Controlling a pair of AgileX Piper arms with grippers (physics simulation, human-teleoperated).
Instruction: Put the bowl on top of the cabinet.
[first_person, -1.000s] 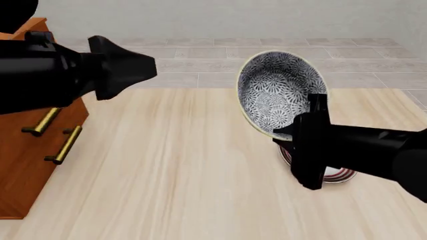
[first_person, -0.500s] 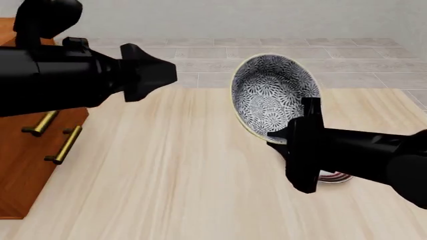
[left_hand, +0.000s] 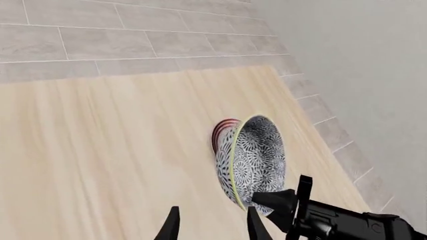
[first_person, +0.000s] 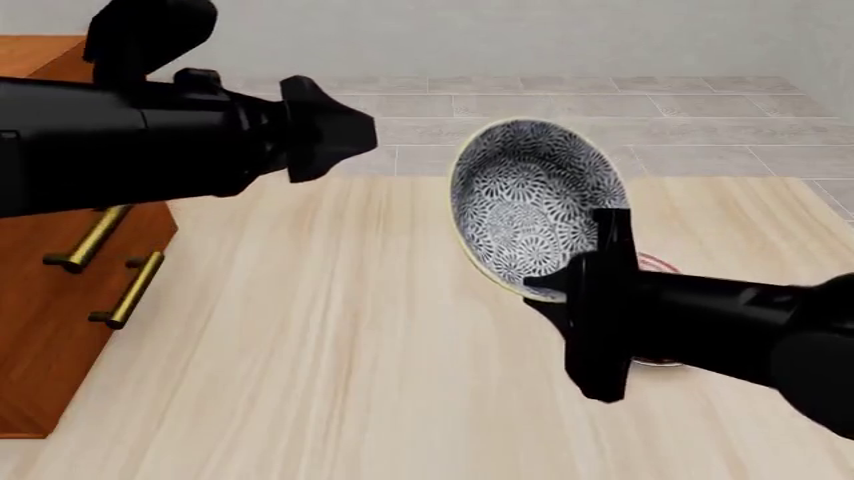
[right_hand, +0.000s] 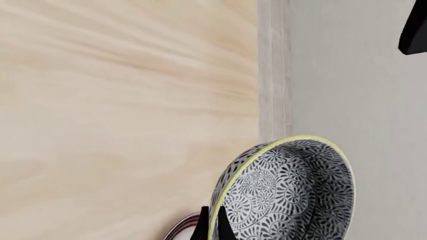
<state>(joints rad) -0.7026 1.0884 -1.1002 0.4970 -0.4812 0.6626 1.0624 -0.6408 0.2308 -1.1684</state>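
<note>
Across the pale wood tabletop (first_person: 334, 350) I have both arms reaching forward, and at its left edge stands the reddish-brown cabinet (first_person: 60, 330), by far the biggest thing in sight, with brass bar handles (first_person: 131, 290) showing on its front below my left arm. That left arm crosses in front of the cabinet's upper part in the front view, its left gripper (left_hand: 212, 225) hanging in the air well apart from everything; in the left wrist view its two fingers (left_hand: 169, 229) stand apart with nothing between them. My right arm comes in low from the right, and the right gripper (right_hand: 211, 226) has its fingers clamped on the rim of the bowl (first_person: 531, 205), one finger inside and one outside the wall. I hold the bowl up off the tabletop, tipped steeply on edge so that its black-and-white floral inside faces toward the front camera and its cream-yellow rim makes a tall oval. It sits to the right of the middle, well apart from the cabinet. Behind and below it lies a red-ringed plate (left_hand: 222, 134) on the tabletop, mostly hidden by the bowl and my right arm.
</note>
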